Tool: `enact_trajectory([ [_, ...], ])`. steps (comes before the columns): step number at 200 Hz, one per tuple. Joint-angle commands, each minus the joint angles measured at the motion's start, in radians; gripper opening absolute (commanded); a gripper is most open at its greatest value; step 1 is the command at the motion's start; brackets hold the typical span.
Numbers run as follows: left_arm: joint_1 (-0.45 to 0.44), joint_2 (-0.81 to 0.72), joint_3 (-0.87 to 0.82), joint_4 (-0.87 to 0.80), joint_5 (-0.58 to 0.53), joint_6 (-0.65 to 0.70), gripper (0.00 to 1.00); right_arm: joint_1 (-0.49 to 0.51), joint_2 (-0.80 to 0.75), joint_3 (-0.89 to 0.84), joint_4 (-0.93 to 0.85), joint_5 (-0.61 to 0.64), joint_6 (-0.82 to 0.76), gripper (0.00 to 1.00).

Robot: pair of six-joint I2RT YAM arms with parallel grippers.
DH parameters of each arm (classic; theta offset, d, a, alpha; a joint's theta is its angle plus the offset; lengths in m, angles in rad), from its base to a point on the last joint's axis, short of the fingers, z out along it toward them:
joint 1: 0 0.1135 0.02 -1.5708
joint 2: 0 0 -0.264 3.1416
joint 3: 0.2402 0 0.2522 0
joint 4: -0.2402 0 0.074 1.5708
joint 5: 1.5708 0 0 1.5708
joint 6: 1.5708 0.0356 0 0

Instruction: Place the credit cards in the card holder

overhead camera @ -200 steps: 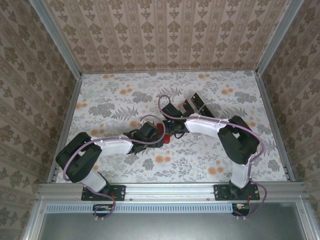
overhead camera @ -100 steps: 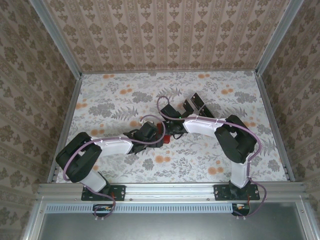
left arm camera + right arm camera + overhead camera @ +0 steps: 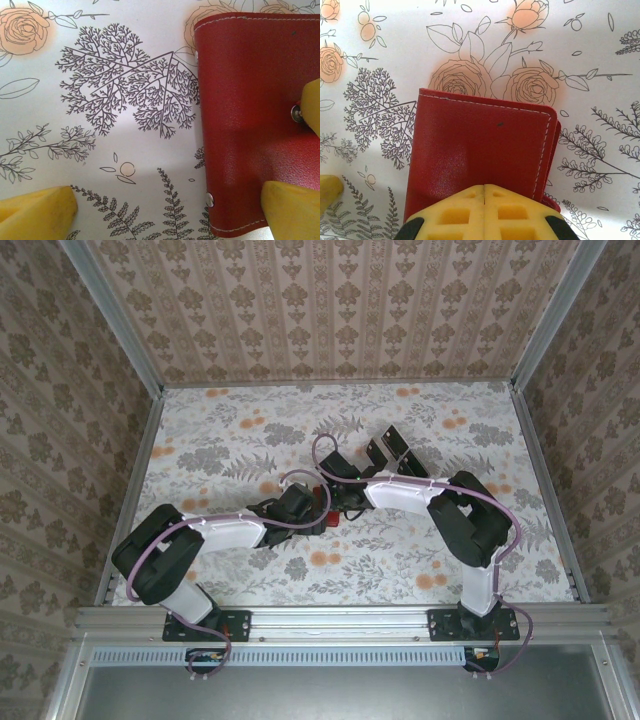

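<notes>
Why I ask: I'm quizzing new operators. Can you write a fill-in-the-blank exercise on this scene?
The card holder is ___ in colour. The right pincer, over it, has its jaws ___. The left pincer stands wide ___. The credit cards lying on the table are ___ in colour.
Missing words: red; shut; open; black.

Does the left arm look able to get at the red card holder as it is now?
Probably yes. The left fingers stand open with an edge of the card holder between them, nothing in front; the shut right fingers are over the holder's middle, seemingly clear.
</notes>
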Motion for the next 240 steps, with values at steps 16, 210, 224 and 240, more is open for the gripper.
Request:
enact_trajectory([
  [16, 0.008, 0.064, -0.026, 0.013, 0.041, -0.013, 0.98, 0.041, 0.059, -0.045, -0.012, -0.015, 0.020, 0.00],
  [210, 0.009, 0.067, -0.030, 0.018, 0.042, -0.015, 0.97, 0.015, 0.000, 0.008, -0.011, -0.020, 0.004, 0.00],
  [224, 0.009, 0.067, -0.030, 0.018, 0.042, -0.014, 0.97, 0.016, 0.012, 0.006, -0.007, -0.020, 0.004, 0.00],
  [240, 0.010, 0.068, -0.030, 0.019, 0.043, -0.017, 0.97, 0.016, 0.025, 0.005, -0.005, -0.023, 0.005, 0.00],
])
